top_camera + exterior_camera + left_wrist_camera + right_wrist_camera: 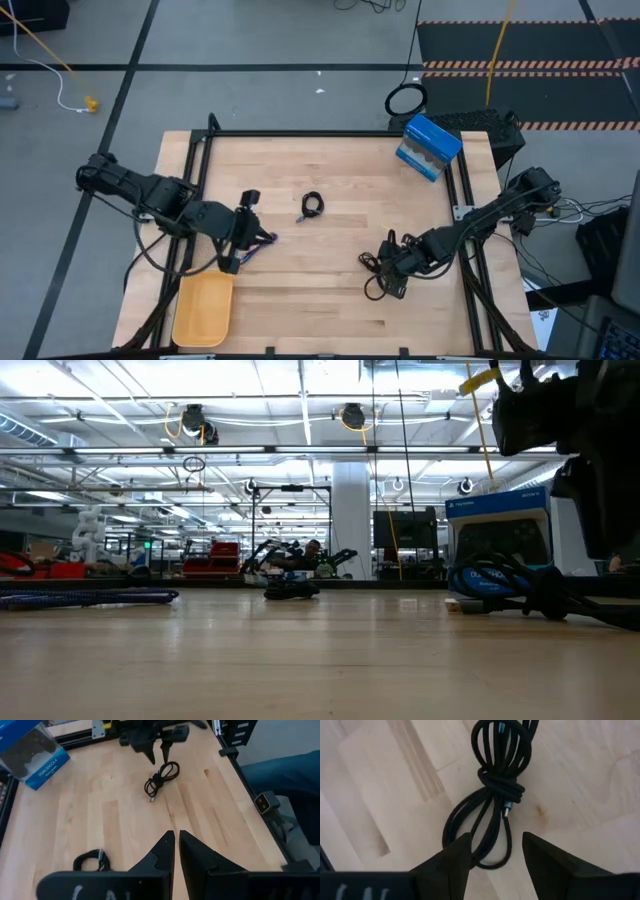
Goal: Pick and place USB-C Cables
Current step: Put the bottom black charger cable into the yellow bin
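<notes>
The loose black USB-C bundle lies flat on the wood near the table's right side. My right gripper hovers over it, open, its fingers on either side of the bundle's lower loop without visibly touching it. The tight black coil rests mid-table. The purple cable lies on the table by my left gripper. That gripper is shut, raised above the wood, with nothing showing between its fingers.
A yellow tray sits at the table's near left corner, beside the left arm. A blue box stands at the far right. A large black ring-shaped loop lies on the floor beyond the far edge. Bare wood stretches across the middle.
</notes>
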Robot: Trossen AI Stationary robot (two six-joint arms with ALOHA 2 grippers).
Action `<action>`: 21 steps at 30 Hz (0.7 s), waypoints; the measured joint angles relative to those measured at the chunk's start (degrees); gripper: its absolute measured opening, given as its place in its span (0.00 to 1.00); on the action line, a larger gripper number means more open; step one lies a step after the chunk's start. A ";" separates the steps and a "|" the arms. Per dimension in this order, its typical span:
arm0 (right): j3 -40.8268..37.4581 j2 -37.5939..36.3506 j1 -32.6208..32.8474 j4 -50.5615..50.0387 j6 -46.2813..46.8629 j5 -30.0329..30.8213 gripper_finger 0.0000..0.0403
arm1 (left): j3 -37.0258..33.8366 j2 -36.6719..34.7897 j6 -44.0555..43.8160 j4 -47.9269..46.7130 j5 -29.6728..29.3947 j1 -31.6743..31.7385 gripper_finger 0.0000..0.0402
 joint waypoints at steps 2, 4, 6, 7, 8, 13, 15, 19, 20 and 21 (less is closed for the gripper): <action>-1.06 0.00 -0.16 1.49 -0.09 0.08 0.43 | -1.83 0.00 0.60 3.22 -0.21 0.00 0.08; -2.08 0.00 -0.34 3.35 -0.71 0.07 0.43 | -4.03 0.00 2.13 8.00 -0.55 0.00 0.08; -2.95 0.00 -0.34 5.07 -1.45 0.02 0.43 | -6.16 0.00 4.34 12.27 -0.58 0.00 0.08; -3.35 0.00 -0.34 5.46 -1.70 0.02 0.43 | -7.18 0.00 5.27 14.31 -0.57 0.00 0.08; -3.67 0.00 -0.34 5.60 -1.84 0.02 0.43 | -8.21 0.00 5.84 16.56 -0.59 0.00 0.08; -5.82 0.19 -0.34 6.47 -1.88 0.22 0.43 | -11.85 0.00 6.39 23.29 -0.57 0.00 0.08; -6.59 0.62 -0.34 7.76 -1.88 0.23 0.43 | -12.04 0.00 6.43 23.91 -0.57 0.00 0.08; -6.80 2.63 -0.34 11.23 -2.34 0.24 0.43 | -12.04 0.00 6.43 24.25 -0.57 0.00 0.08; -6.82 3.30 -0.34 12.32 -2.89 0.22 0.43 | -12.04 0.00 6.43 24.25 -0.57 0.00 0.08; -6.82 4.05 -0.34 13.43 -3.22 0.15 0.43 | -12.04 0.00 6.43 24.25 -0.57 0.00 0.08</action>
